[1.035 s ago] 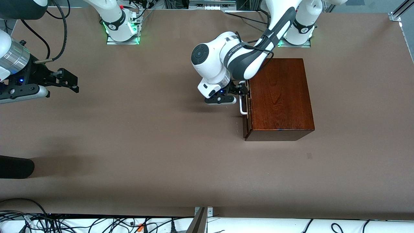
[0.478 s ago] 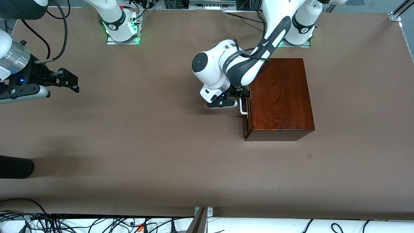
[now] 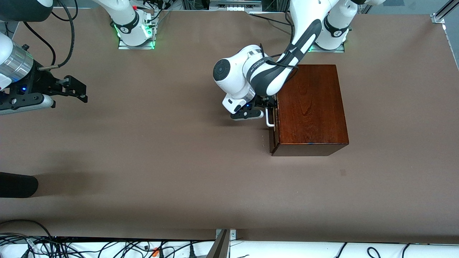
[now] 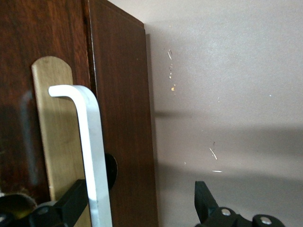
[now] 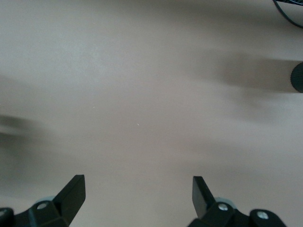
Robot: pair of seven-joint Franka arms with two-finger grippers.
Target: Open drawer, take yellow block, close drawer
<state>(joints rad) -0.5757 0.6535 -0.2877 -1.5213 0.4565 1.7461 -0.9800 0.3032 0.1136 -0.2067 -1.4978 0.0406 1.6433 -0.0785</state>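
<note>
The dark reddish-brown wooden box point(image 3: 308, 107) stands near the left arm's base. Its drawer point(image 3: 273, 141) is shut and faces the right arm's end of the table. The white U-shaped handle point(image 3: 269, 121) sticks out of the drawer front. My left gripper point(image 3: 269, 106) is at the handle and open. In the left wrist view the handle bar point(image 4: 92, 156) lies between the spread fingers point(image 4: 71, 205), close to one finger; the gripper point(image 4: 139, 201) does not clamp it. My right gripper point(image 3: 77, 89) waits open over the table at the right arm's end, empty point(image 5: 138, 189). The yellow block is hidden.
A light wooden plate point(image 4: 52, 123) backs the handle on the drawer front. A dark rounded object point(image 3: 18, 184) pokes in at the right arm's end, nearer the front camera. Cables point(image 3: 107, 247) lie along the table's near edge. Brown tabletop point(image 3: 161, 150) spreads in front of the drawer.
My left gripper has edged a little closer to the drawer front at the handle. The drawer stays shut. The right arm has not moved.
</note>
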